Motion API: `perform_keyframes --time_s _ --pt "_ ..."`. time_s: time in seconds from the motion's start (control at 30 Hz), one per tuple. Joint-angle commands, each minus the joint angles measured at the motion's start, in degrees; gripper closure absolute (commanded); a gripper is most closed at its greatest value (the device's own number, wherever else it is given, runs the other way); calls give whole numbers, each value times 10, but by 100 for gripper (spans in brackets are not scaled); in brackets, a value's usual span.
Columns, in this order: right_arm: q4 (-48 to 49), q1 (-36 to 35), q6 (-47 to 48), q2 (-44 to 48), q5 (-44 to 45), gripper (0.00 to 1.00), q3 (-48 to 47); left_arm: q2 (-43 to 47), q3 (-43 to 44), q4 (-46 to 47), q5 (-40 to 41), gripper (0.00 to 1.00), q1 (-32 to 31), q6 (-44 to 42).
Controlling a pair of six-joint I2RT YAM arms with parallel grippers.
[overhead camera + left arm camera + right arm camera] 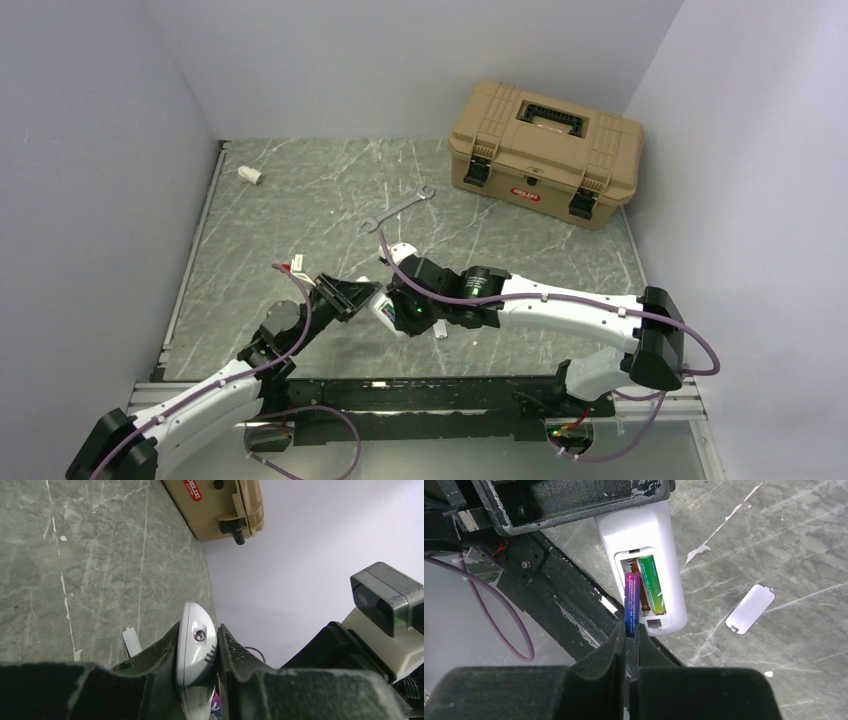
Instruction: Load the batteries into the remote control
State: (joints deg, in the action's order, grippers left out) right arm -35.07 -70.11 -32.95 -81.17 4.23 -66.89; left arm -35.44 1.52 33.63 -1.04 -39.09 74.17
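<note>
- Two cells go in, and we judge one is done: the green battery [651, 582] lies flat in the recess of the remote control [639, 530].
- We have the left jaws clamped on one end of the remote. They hold it up off the table [774, 540], as far as we can tell, with the open recess facing the right wrist camera.
- We have the right jaws pinched shut on the near tip of the purple battery [632, 602]. Its far end sits in the empty slot beside the green one, and its near end tilts out over the rim of the recess.
- To seat it well, we should press the cell lengthwise against the far contact, then swing the near end down until it lies parallel with the green battery.
- We should keep the left grip firm, because a downward push could pivot the remote between those jaws.
- We should let go only once the cell lies flat, since a hold this close to the tip could slip.
- We can leave the loose cover [750, 609] on the table, well apart from the remote, until both cells are seated.
</note>
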Motion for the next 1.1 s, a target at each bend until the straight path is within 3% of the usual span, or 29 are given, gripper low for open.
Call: perform_keyframes --time_s 0.0,0.9,1.07 --pt "-7 -2 9 -4 10 100 -25 9 5 41 8 100 -3 0" --pt "-18 -2 49 -19 48 100 -45 11 5 37 -2 100 -3 7" --pt "-18 -2 49 -22 49 95 -46 7 5 38 -4 100 -4 6"
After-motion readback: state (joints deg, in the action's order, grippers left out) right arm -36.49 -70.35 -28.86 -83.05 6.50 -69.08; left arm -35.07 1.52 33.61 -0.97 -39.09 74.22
